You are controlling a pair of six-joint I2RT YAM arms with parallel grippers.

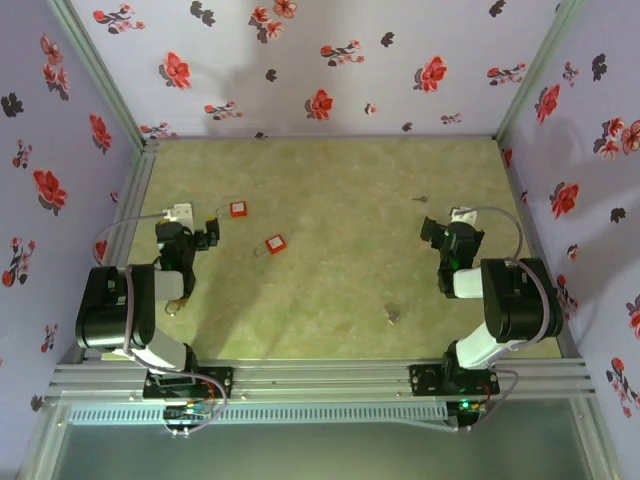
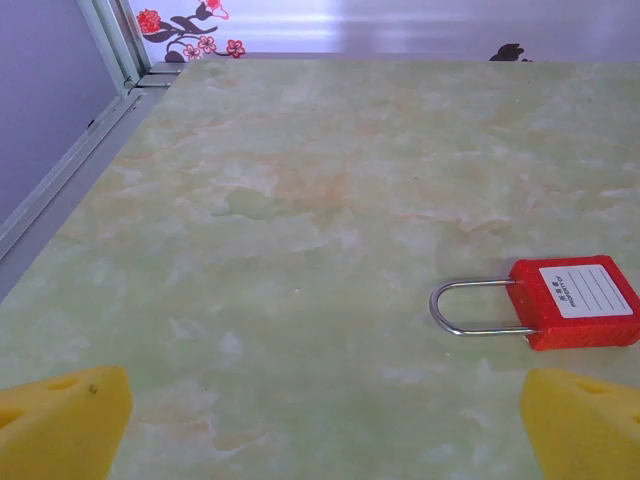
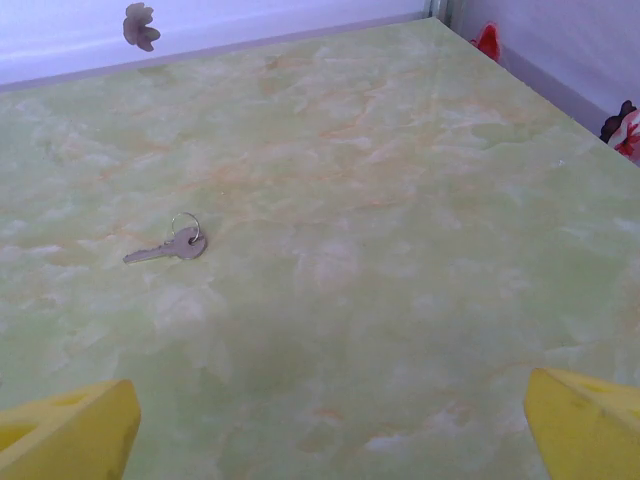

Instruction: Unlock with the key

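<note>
Two red padlocks lie on the green marbled table: one just ahead and right of my left gripper, the other nearer the middle. In the left wrist view a red padlock with a white label lies flat, its steel shackle pointing left, ahead and right of the open left gripper; nothing is between the yellow fingertips. A small silver key lies beyond my right gripper. The right wrist view shows the key with its ring, ahead and left of the open, empty right gripper.
A second small grey metal piece, likely another key, lies nearer the front right. Flower-patterned walls close in the back and both sides, with aluminium rails along the table edges. Open tabletop lies between the two arms.
</note>
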